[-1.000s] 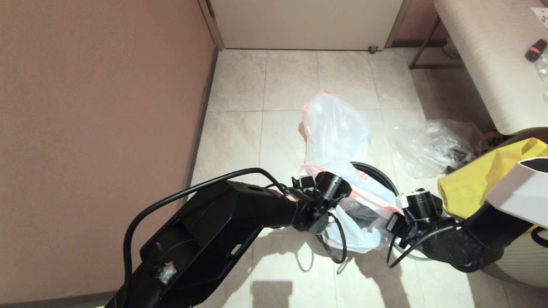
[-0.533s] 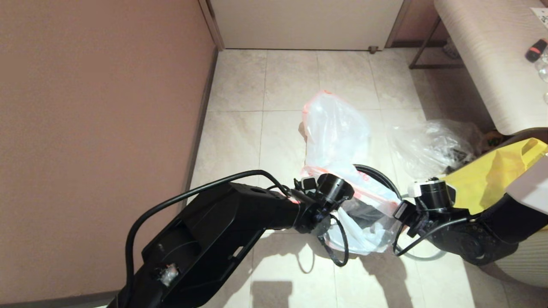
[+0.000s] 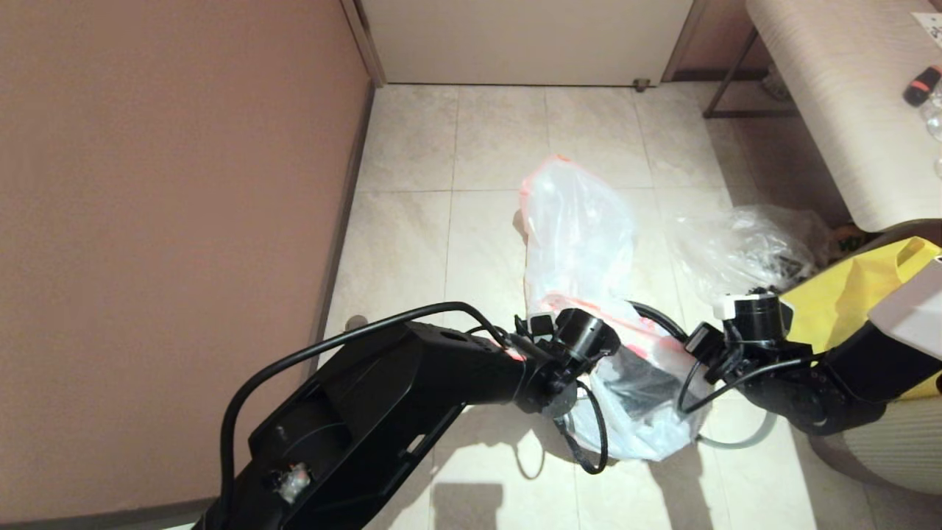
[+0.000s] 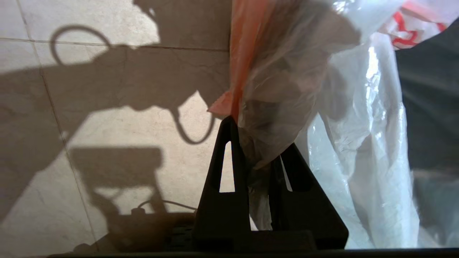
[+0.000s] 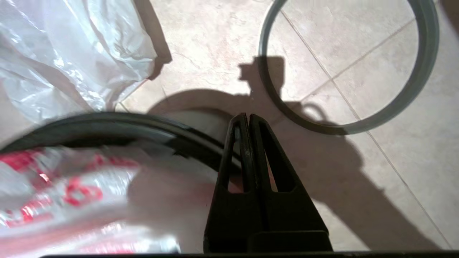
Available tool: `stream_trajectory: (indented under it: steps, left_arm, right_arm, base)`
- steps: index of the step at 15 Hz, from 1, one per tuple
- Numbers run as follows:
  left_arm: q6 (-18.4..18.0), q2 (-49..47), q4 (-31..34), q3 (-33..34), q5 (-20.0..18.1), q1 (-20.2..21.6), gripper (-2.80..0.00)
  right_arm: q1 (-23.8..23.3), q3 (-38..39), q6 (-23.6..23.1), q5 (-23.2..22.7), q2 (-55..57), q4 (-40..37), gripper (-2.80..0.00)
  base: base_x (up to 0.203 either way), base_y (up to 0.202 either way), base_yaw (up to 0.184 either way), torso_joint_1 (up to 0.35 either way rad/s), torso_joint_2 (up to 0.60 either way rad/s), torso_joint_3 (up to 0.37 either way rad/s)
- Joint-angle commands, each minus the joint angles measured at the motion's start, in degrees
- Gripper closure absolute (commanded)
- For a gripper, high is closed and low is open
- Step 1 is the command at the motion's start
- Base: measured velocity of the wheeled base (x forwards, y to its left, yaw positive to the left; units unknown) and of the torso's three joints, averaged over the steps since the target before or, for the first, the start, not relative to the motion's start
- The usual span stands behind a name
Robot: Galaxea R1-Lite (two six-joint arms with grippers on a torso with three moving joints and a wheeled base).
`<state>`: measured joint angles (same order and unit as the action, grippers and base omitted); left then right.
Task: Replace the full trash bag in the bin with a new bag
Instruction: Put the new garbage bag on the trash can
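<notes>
The new bag (image 3: 640, 383) hangs stretched between both arms over the mouth of the bin (image 3: 659, 315), its printed side toward the right arm. The left gripper (image 4: 256, 143) is clenched on the bag's pink-orange edge at the bin's left side. The right gripper (image 5: 247, 120) appears clenched on the opposite edge, just over the black rim. The grey ring (image 5: 412, 86) lies on the floor just beside the bin, nearer the right arm. The full trash bag (image 3: 578, 228) stands behind the bin.
</notes>
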<state>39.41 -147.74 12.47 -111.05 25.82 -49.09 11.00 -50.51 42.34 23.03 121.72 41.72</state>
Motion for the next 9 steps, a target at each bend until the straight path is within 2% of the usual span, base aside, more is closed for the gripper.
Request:
stream_trajectory:
  steps: [1,3,5,7,8,9]
  left_arm:
    - [0.31,0.17,-0.17,0.22,0.2,-0.31,0.0]
    - [0.32,-0.22,-0.2,0.48,0.47,-0.66,0.0]
    - [0.31,-0.36,-0.35,0.66,0.82,-1.01,0.0]
    - [0.31,-0.27,-0.52,0.57,1.25,-1.01,0.0]
    - [0.4,-0.36,-0.52,0.57,1.25,-1.01,0.0]
    - [0.47,-0.36,-0.56,0.57,1.22,-1.01,0.0]
  right_arm:
    - [-0.28,-3.01,0.25,-0.27,0.28,-1.72,0.0]
    - [-0.79,-7.02,0.63,-0.68,-0.24,-6.41,0.0]
    - [-1.51,-6.69,0.74,-1.0,-4.72,-8.91,0.0]
    - [-1.19,-5.5,2.2,-2.68,-9.43,-19.89,0.0]
    - [-0.55,-5.05,3.88,-4.73,-10.6,-25.59,0.0]
    - [0.43,-4.79,5.82,-9.47,-11.2,-30.11,0.0]
  base:
    - [0.0,0.0,0.0,0.0,0.0,0.0]
    - [0.0,0.0,0.0,0.0,0.0,0.0]
    - [0.0,0.0,0.0,0.0,0.0,0.0]
    - [0.0,0.0,0.0,0.0,0.0,0.0]
    - [0.0,0.0,0.0,0.0,0.0,0.0]
    - [0.0,0.0,0.0,0.0,0.0,0.0]
